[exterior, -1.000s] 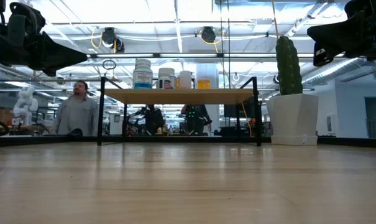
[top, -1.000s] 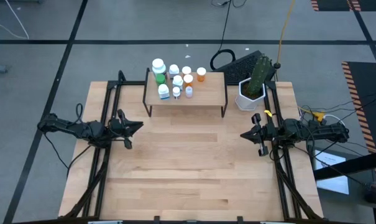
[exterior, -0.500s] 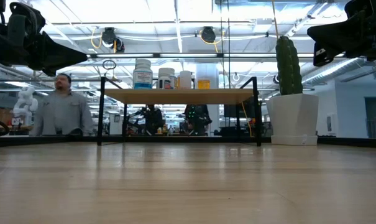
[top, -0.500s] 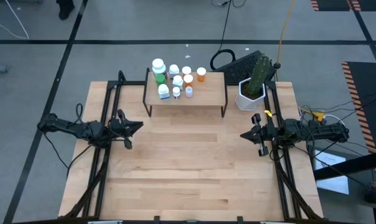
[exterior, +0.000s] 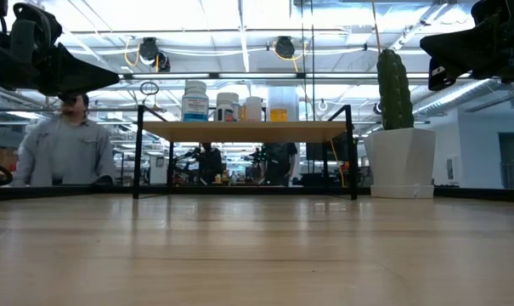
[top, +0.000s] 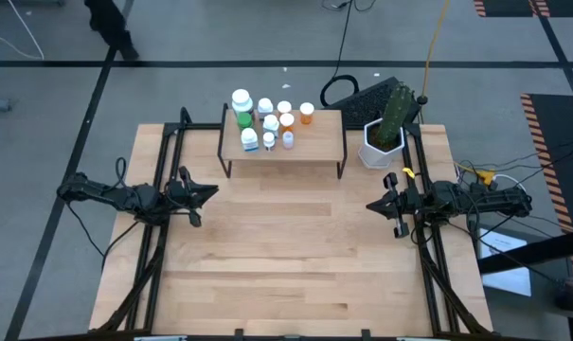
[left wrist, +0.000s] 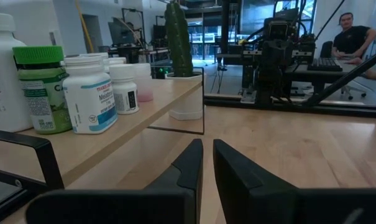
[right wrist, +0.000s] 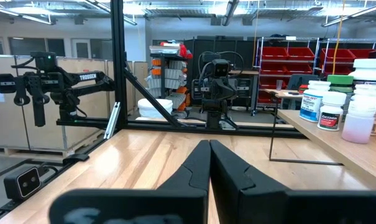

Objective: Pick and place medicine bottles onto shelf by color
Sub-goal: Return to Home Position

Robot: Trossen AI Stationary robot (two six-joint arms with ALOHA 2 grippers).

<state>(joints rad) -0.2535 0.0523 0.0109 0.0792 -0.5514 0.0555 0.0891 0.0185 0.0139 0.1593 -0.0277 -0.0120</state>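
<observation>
Nothing on the tabletop (top: 286,256) is found changed from half a second ago. The left claw (top: 213,192) is held above the 9 o'clock edge, exactly where it was, its fingers drawn almost together with only a thin slit between them, and nothing is gripped. The right claw (top: 369,205) is likewise kept at the 3 o'clock edge, fingertips pressed together and empty. Both are pointed inward toward the middle of the tabletop and are raised clear of the wood.

The medicine bottles (top: 267,121) are seen upright in the same cluster across the left and middle of the shelf (top: 319,142), which is set at 12 o'clock. White, green, orange and pinkish bodies can be made out. Only the right end of the shelf is left bare. The white pot (top: 381,144) with its cactus (top: 396,106) is unmoved at about 1 o'clock, just beside the shelf's right legs.

The only change is found beyond the tabletop: the person (exterior: 65,149) in the low view has shifted farther to the left, and is now partly hidden behind the left arm. From above, dark legs are seen farther into view at 11 o'clock.
</observation>
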